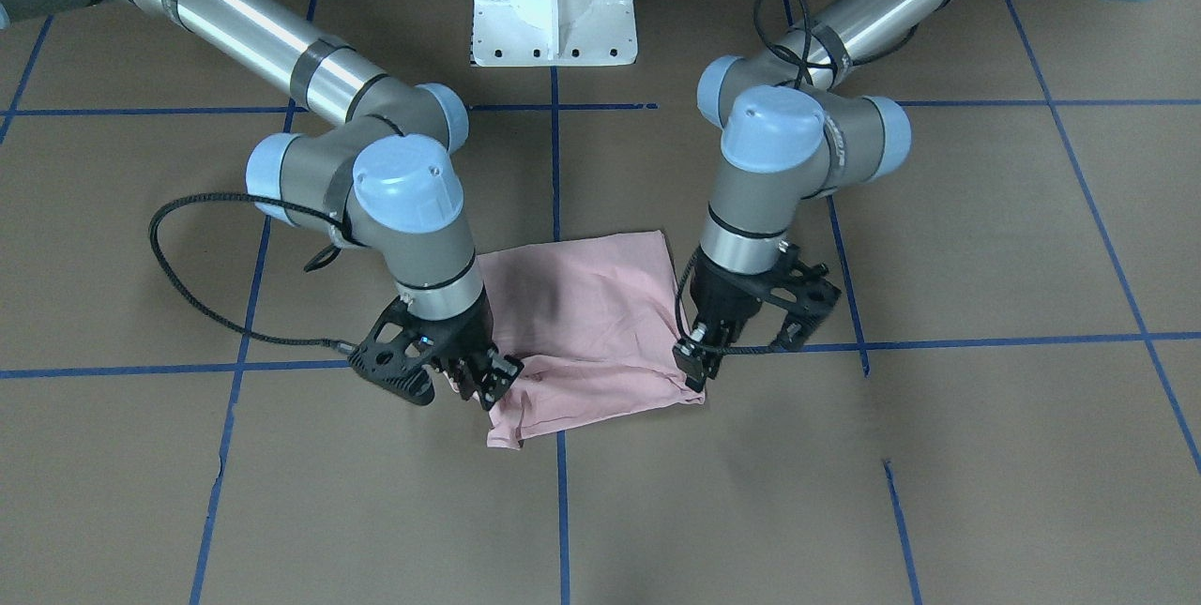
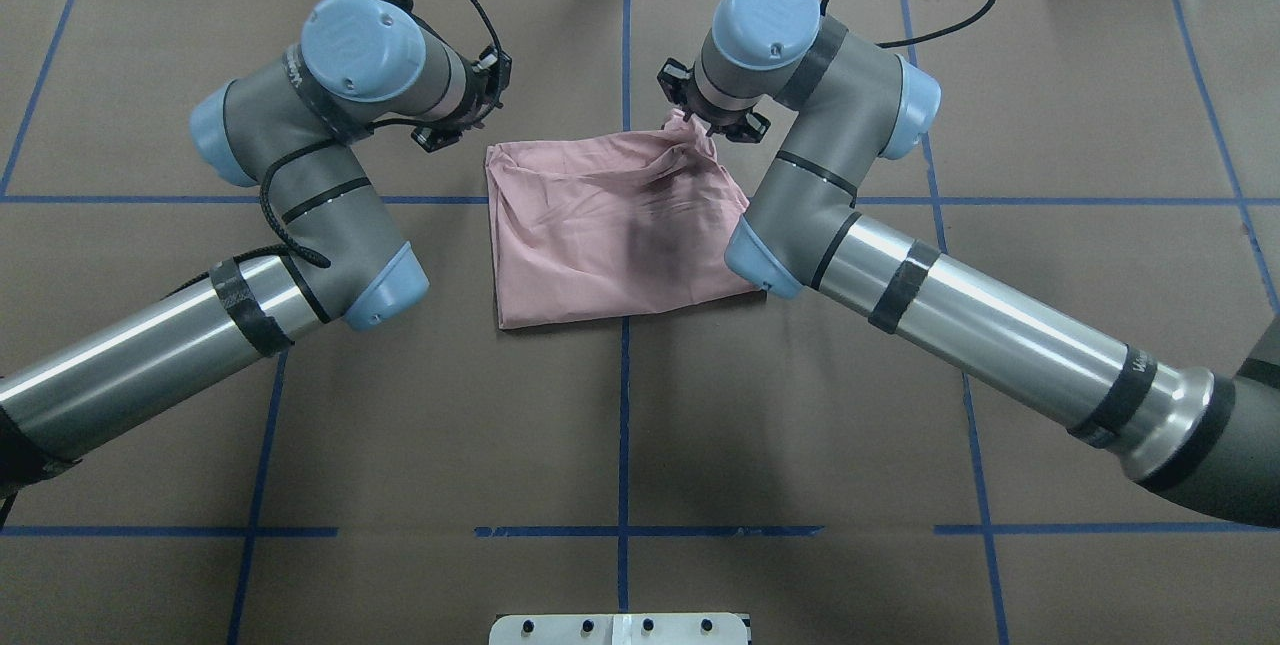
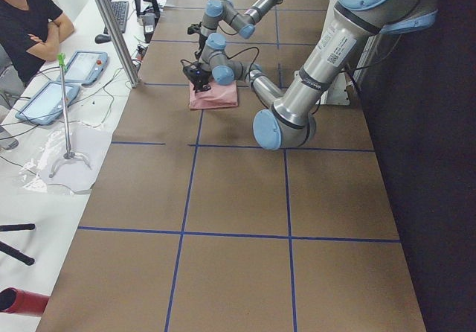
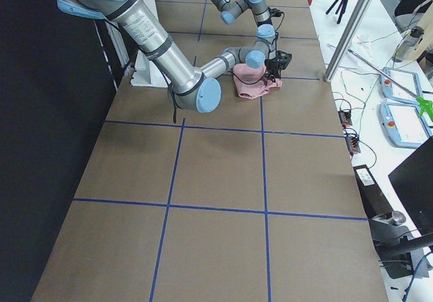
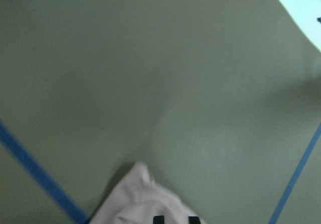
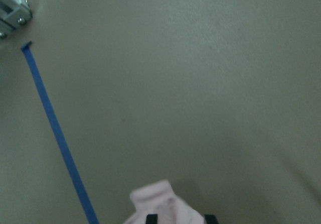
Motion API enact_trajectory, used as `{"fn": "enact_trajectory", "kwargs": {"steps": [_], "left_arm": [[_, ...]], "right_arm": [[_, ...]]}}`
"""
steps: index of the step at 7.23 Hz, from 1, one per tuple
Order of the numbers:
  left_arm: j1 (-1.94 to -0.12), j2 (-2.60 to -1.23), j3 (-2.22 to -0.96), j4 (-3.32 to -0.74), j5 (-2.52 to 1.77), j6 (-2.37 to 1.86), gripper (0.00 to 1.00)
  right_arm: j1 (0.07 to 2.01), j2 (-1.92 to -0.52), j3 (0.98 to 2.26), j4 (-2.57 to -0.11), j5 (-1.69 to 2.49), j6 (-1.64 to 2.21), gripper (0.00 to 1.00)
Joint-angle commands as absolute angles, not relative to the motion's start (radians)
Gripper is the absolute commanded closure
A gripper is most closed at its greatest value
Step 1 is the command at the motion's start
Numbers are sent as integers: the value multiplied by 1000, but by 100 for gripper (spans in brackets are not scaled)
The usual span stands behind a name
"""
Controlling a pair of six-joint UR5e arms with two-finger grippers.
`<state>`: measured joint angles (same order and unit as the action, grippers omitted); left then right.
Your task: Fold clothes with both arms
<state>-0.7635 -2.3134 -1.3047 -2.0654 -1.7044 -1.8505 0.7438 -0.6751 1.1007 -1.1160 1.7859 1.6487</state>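
Along the far edge of the T-shirt (image 2: 600, 235), away from the robot, both grippers were up off the table at its corners. It lay mid-table (image 2: 900, 485), plain pink side up, in a rough rectangle. The right gripper (image 1: 483, 380) had its jaws opening at the far right corner, with the cloth bunched and drawn up to it. The left gripper (image 1: 696, 363) sat at the far left corner, jaws close together but starting to open, with no cloth between the tips. The cloth looked set to be left as it lay. Both arms needed to draw back clear of the cloth. The bunched right side risked staying rumpled.
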Motion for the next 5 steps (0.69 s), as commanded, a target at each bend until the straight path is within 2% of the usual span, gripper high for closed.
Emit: {"fn": "enact_trajectory", "kwargs": {"steps": [1,3,4,5], "left_arm": [[-792,-2318,-1259,-2108,-1709,-1799,0],[-819,-2310,-1272,-2105,-1761,-1731,0],[-866,-2272,-1320,-2097,-1854,-1623,0],[-923,-2178,-1429,-2092,-1899,-1503,0]], "right_arm": [[791,-647,1025,-1071,1778,1647,0],[853,-653,1019,-1075,1822,1558,0],[912,-666,1028,-1112,1897,1461,0],[989,-719,1108,-1191,1983,1302,0]]}}
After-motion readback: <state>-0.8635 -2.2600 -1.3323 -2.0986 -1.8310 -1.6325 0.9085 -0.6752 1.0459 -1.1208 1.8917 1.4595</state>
